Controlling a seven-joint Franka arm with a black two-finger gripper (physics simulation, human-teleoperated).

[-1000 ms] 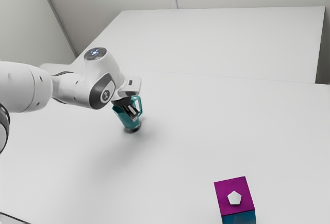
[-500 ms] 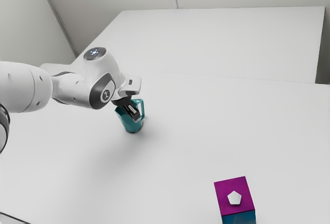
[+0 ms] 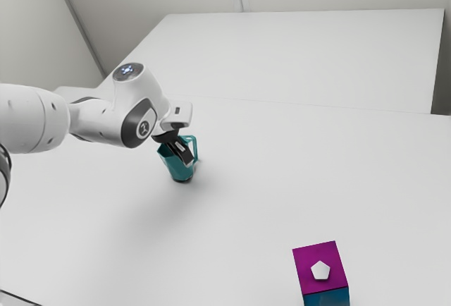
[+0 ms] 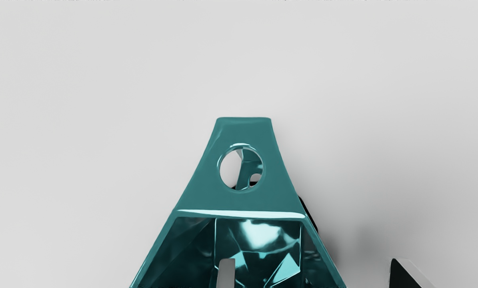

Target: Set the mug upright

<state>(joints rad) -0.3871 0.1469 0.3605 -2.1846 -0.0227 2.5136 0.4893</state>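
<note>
Mug [image 3: 180, 172] slightly farther toward the exterior view's right than before, gripper [image 3: 185, 158] spread, unclenched.

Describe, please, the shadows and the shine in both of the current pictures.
Exterior view: a soft-edged shadow on the pale table near the mug. Wrist view: bright glare inside the mug, a thin highlight along its rim, a dim shadow on the table between the mug and the finger outside it.
</note>
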